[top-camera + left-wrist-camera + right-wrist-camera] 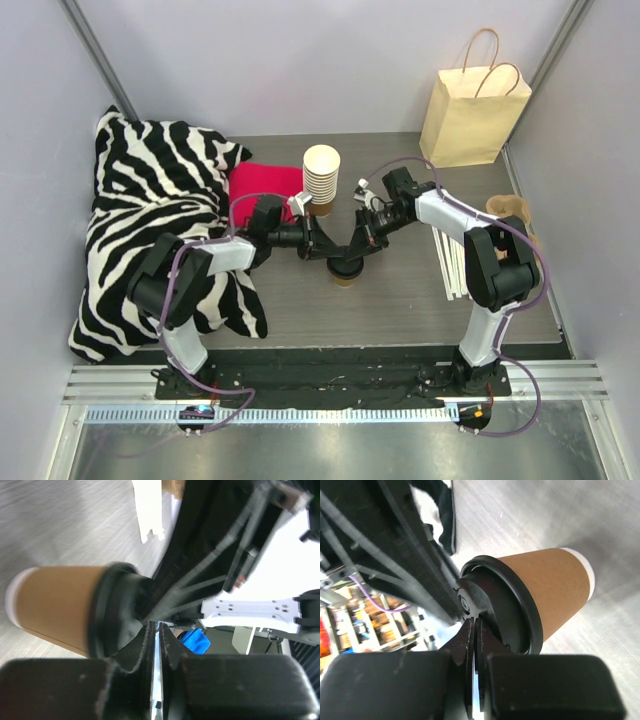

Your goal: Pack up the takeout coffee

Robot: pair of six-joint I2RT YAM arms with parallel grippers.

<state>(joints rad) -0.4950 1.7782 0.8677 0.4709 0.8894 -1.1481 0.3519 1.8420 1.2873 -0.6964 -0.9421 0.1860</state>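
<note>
one takeout coffee [545, 590], one paper bag [470, 115]

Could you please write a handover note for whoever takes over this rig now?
Left gripper: shut, tips against the lid of the takeout coffee.
Right gripper: shut, tips against the same lid.
Coffee: upright mid-table, lidded, not grasped.
Paper bag: standing at the back right, away from the cup.
Done: cup lidded. Left: probably grasp it and set it in the bag.

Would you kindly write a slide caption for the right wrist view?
Shut right gripper touching the black lid of the brown takeout coffee on the grey table.
</note>
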